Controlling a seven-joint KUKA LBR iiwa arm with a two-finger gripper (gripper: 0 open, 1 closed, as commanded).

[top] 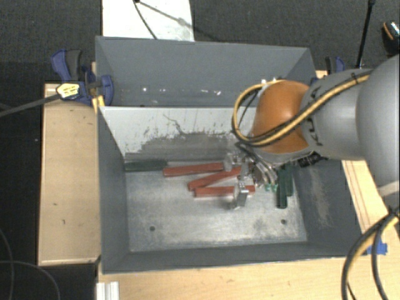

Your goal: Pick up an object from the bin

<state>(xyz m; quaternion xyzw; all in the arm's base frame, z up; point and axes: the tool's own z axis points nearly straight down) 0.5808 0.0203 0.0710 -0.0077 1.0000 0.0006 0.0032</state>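
The grey bin (206, 230) sits on a light wooden board; your pincer (242, 189) is low at the right ends of three red-brown bars (212, 180) in the bin's middle; the bars stretch long-ways toward the view's left; you cannot tell if it is spread or pressed together.
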